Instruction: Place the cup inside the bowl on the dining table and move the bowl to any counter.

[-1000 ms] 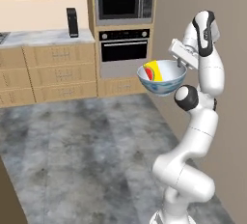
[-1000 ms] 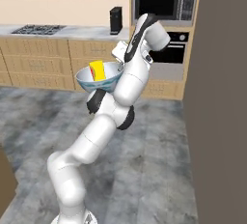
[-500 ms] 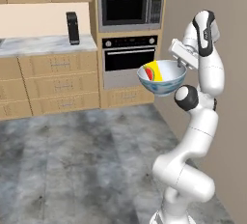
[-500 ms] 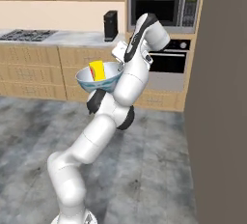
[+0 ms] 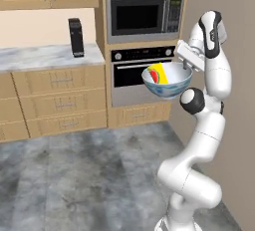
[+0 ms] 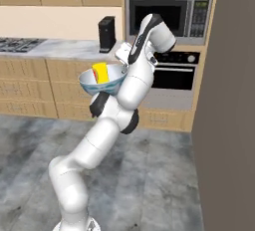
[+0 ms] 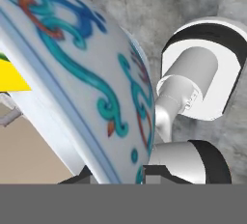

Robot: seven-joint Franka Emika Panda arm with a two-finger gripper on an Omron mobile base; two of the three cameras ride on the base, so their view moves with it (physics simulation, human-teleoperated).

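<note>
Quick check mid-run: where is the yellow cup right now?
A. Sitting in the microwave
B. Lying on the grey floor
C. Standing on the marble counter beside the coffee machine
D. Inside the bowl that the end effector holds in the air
D: the cup sits inside the bowl, which the end effector grips at its rim, held in the air in front of the oven.

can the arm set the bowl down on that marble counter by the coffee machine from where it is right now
Probably not yet. The gripper holds the bowl in front of the oven; the counter lies well off to the side.
</note>
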